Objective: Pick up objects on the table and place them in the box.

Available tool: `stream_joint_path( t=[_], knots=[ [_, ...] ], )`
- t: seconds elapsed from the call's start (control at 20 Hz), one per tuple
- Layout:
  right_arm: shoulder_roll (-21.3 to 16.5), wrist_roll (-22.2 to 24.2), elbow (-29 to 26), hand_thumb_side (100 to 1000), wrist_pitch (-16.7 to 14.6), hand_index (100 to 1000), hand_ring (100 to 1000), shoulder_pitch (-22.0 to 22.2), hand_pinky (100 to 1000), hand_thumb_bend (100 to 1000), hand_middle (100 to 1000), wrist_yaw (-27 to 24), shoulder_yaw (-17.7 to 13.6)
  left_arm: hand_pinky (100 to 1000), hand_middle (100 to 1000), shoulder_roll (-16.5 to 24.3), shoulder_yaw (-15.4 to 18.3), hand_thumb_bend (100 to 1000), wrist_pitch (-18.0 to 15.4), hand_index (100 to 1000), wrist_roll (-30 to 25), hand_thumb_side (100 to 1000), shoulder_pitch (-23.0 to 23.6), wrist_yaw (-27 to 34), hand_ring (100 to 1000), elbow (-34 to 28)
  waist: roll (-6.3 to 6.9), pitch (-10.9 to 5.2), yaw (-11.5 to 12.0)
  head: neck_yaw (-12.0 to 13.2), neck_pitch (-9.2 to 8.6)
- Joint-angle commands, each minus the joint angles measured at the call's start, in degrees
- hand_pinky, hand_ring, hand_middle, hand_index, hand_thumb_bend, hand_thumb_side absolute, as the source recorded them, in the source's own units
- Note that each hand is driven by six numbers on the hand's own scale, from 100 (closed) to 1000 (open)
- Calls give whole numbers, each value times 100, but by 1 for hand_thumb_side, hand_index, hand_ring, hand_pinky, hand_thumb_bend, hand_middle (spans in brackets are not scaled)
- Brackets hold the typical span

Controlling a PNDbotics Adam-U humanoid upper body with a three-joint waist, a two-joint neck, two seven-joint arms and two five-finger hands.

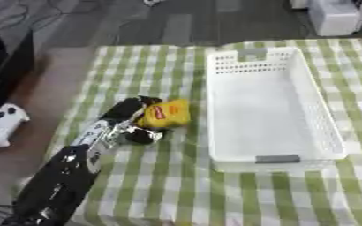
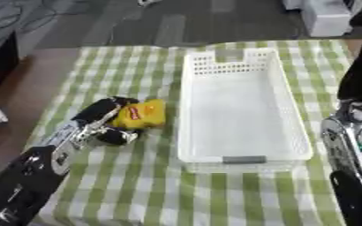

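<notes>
At centre-left of the frame the left hand point(image 1: 134, 119) curls its fingers around the yellow packet point(image 1: 166, 114) on the table; best lift straight up before swinging right over the white box point(image 1: 320, 115).

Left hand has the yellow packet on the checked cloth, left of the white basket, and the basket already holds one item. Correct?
Not quite: the white basket is empty, as the left eye view shows. The rest stands: the left hand has its fingers around the yellow packet on the checked cloth, left of the basket.
</notes>
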Motion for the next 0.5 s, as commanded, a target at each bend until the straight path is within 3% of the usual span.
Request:
stream_joint_path(
  t=[0.05,0.5],
  knots=[
    [-51,-40,-75,799,-40,635,506,-26,323,100,538,14,-23,100,100,230,-15,100,3,215,18,403,-44,54,100,-196,-26,-53,32,38,-54],
    [-86,-29,-75,799,-26,634,506,27,322,100,538,35,-20,100,100,557,-37,100,72,205,133,411,-149,322,100,-723,-4,-85,91,45,-108]
  ],
)
